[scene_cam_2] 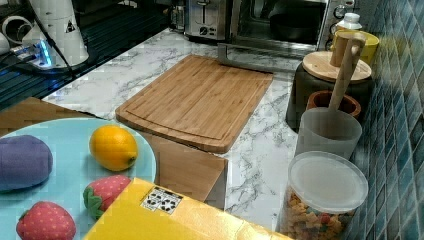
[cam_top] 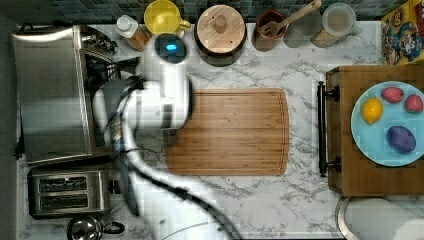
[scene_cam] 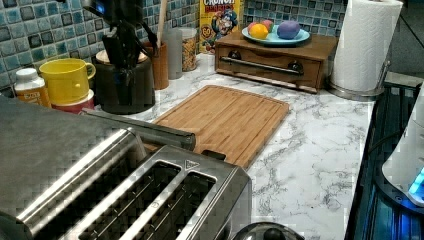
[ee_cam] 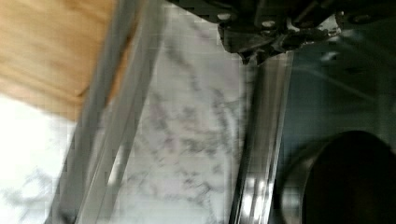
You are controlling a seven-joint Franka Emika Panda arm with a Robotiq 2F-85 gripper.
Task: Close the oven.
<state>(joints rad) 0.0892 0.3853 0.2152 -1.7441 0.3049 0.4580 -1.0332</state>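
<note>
Your oven [scene_cam_2: 280, 22] is sitting at the worktop's end, beside the toaster [scene_cam_2: 204, 19], its door [scene_cam_2: 250, 52] hanging down open toward the cutting board [scene_cam_2: 200, 100]. Your gripper [ee_cam: 261, 44] is hovering over that door; can't tell its finger spread.

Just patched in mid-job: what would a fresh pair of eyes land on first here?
The oven at the right view's top stands open, its door folded flat onto the counter with a dark pan inside. In the top view the white arm hangs over that door, beside the wooden cutting board. A blue plate of toy fruit sits at the top view's right.
</note>
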